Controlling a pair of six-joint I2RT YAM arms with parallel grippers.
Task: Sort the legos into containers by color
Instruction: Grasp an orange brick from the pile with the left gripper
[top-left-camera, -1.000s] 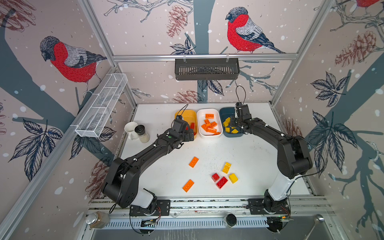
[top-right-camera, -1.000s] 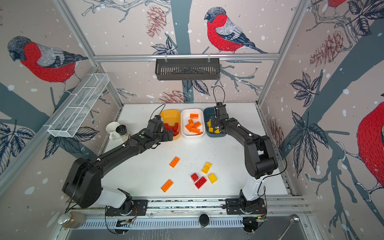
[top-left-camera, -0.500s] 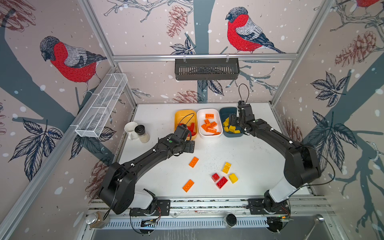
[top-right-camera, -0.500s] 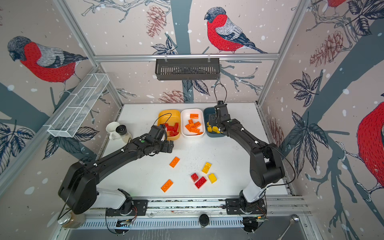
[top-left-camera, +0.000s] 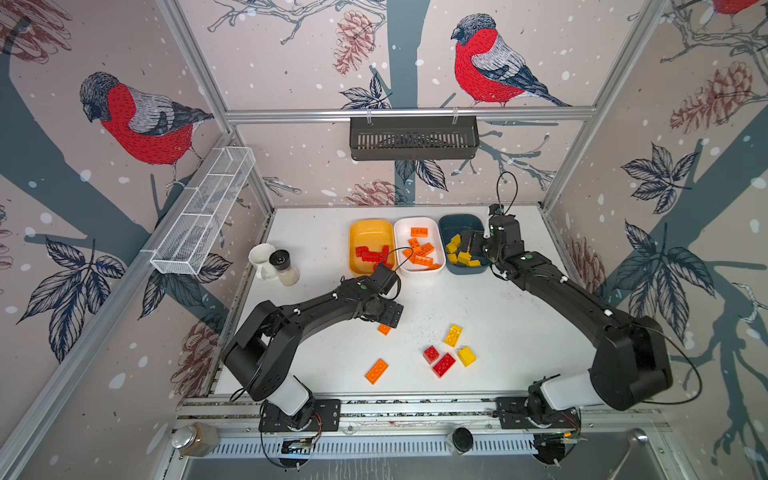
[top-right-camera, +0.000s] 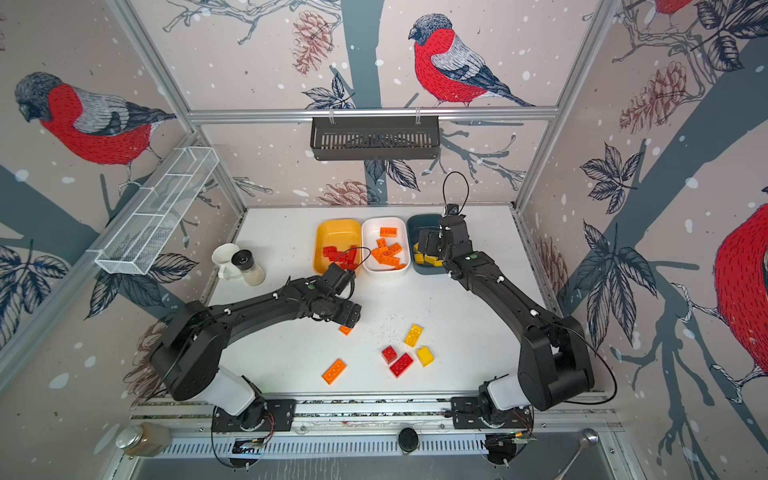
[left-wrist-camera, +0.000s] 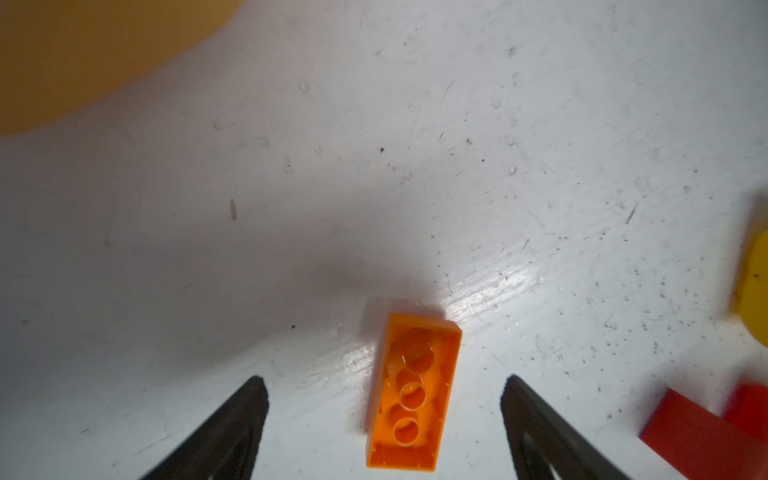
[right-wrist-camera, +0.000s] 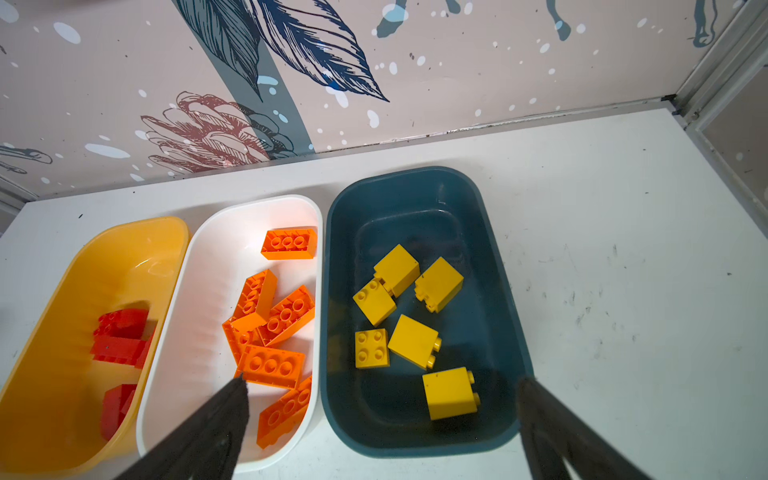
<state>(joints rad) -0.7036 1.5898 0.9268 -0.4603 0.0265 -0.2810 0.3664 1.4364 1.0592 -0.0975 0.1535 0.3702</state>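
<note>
White tabletop (top-left-camera: 519, 324), three containers (top-left-camera: 420, 273), six loose legos (top-left-camera: 376, 371)

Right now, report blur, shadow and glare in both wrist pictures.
Left wrist view: yellow tub corner blurred, a broad shadow on the table beside the orange brick, glare streak next to it. Right wrist view: sharp, with glare inside the white tub.
</note>
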